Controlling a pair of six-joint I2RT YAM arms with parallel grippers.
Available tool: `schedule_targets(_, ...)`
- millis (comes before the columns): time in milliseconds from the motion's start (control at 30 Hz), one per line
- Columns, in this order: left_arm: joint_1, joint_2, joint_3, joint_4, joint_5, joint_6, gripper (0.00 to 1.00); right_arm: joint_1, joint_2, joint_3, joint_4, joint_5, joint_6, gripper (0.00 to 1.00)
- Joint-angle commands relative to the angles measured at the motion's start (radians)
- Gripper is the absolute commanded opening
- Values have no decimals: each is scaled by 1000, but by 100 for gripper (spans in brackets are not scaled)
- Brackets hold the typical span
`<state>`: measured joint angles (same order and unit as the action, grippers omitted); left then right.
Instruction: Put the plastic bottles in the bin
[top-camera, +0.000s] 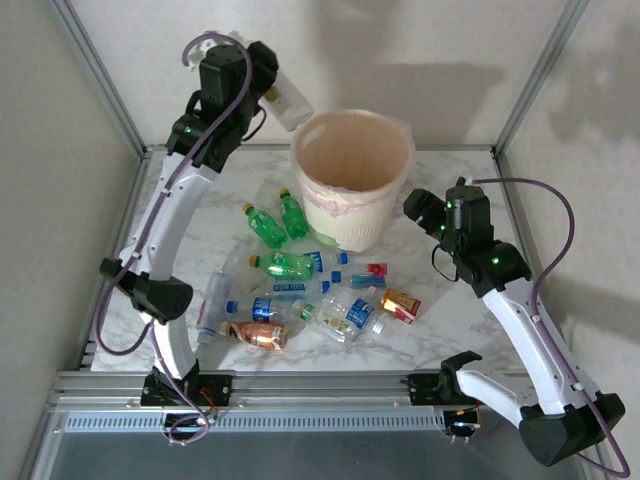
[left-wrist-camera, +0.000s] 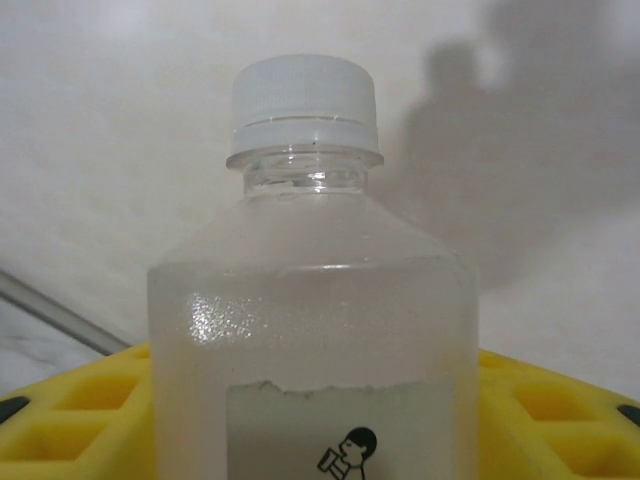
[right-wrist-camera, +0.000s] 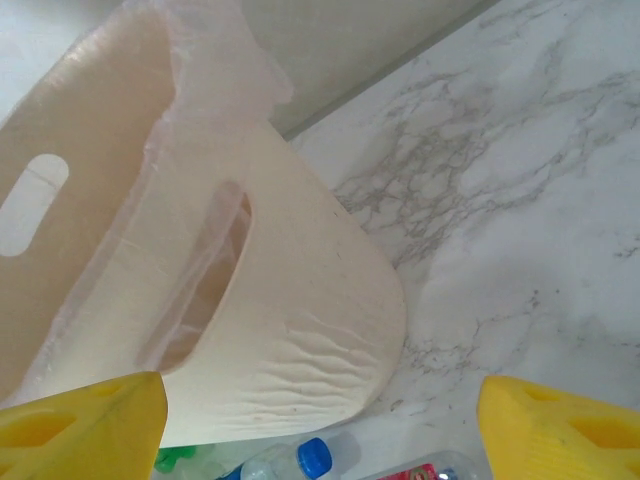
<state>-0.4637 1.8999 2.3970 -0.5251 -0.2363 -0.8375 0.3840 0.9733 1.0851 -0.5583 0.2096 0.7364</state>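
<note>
My left gripper (top-camera: 268, 92) is raised high at the back left, shut on a clear bottle (top-camera: 289, 103) with a white cap (left-wrist-camera: 303, 103); the bottle points toward the rim of the cream bin (top-camera: 352, 178). In the left wrist view that bottle (left-wrist-camera: 312, 350) stands between the yellow fingers (left-wrist-camera: 80, 420). Several bottles lie on the marble in front of the bin: green ones (top-camera: 268, 226), clear blue-capped ones (top-camera: 343, 314), and an orange-labelled one (top-camera: 256, 334). My right gripper (top-camera: 424, 213) hovers open beside the bin's right side. Its wrist view looks at the bin wall (right-wrist-camera: 300, 340) and a blue cap (right-wrist-camera: 314, 458).
The marble table (top-camera: 455, 310) has bare room to the right of the bottle pile. A red-and-yellow packet (top-camera: 400, 305) lies at the pile's right edge. Metal frame posts (top-camera: 100, 75) and pale walls close in the back and sides.
</note>
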Motion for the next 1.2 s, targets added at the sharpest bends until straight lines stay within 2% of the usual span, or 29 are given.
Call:
schedule_targets(0,-44,102,51,0,145,13,53,-9,-27,-34,5,4,36,81)
schedule_targets(267,-118,210,48,-21,168,7,51,-14,-60,-69,-18,10,54,81)
schedule_targets(600,-149,241,25,-104,121,21,51,-21,-45,-81,1,-3,60,81)
schedule_targets(967,-177,227,14,-131,83,15,71,-35,-44,-65,-14,5,52,82)
schedule_targets(1167,-177,192,15,-130,58,34,76,-43,-52,-60,-21,7,50,83)
